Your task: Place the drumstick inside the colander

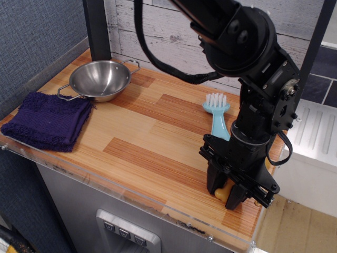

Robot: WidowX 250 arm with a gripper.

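Note:
The drumstick (221, 192) lies near the table's front right edge; only its golden-brown bone tip shows between my fingers, the rest is hidden by the arm. My gripper (225, 191) is low on the table with its two black fingers closed against the sides of the drumstick. The colander (100, 79), a shiny steel bowl with two wire loop handles, stands empty at the far left back of the table, well apart from the gripper.
A light blue brush (217, 113) with white bristles lies just behind the gripper. A folded dark purple cloth (47, 121) lies at the left front, next to the colander. The wooden table top (142, 137) ends close to the gripper at front and right.

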